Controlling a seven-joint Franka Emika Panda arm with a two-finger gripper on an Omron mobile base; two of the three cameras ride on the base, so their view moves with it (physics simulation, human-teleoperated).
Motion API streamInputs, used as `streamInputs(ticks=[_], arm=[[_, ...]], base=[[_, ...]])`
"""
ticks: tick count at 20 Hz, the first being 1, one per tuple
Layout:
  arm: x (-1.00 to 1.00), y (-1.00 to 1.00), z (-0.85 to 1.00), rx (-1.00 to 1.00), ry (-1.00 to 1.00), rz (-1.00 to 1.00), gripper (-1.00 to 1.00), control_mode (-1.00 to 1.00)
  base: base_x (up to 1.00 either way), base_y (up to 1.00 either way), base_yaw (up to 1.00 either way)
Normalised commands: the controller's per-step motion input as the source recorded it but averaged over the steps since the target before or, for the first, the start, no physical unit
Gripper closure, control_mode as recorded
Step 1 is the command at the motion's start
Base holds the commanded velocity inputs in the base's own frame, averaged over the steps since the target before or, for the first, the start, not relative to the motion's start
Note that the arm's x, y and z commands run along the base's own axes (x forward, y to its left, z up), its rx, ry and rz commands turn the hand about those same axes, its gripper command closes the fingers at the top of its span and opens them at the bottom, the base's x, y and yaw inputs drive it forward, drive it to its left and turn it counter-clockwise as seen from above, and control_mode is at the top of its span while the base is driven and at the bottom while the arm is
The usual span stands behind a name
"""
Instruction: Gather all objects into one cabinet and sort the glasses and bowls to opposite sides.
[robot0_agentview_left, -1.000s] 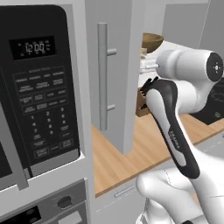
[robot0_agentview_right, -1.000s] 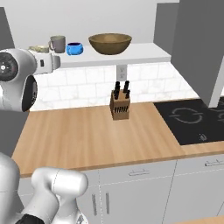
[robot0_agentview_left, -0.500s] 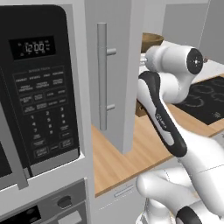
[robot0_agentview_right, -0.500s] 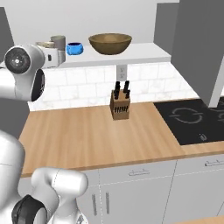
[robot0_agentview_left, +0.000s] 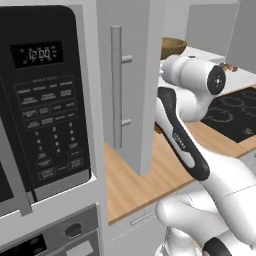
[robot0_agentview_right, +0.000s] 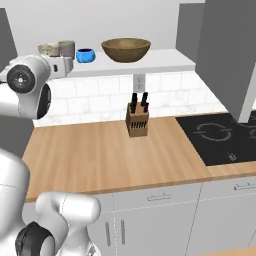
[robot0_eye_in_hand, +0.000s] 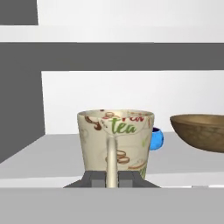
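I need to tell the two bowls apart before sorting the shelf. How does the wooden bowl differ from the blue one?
The wooden bowl is brown, wide and shallow; the blue bowl is bright blue and far smaller, about mug-sized. The wooden bowl stands alone mid-shelf, while the blue bowl sits close beside the grey mug. Both stand upright on the white shelf.

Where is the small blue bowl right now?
In the right base view, the blue bowl sits on the white shelf, between the grey mug and the wooden bowl.

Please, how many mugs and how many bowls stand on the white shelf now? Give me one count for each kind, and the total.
Mugs: 2, the cream mug and the grey mug.
Bowls: 2, the blue bowl and the wooden bowl.
Total: 4.
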Motion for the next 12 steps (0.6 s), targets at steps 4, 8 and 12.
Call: streamInputs(ticks=[4,8,12], arm=[[0.18,0.16,0.00,0.00,0.02,0.00,1.00,-1.00],[0.37,0.05,0.00,0.00,0.00,0.00,1.00,-1.00],[0.19,0.02,-0.01,0.00,0.00,0.01,1.00,-1.00]], base=[[0.00,0.00,0.00],[0.00,0.00,0.00],[0.00,0.00,0.00]])
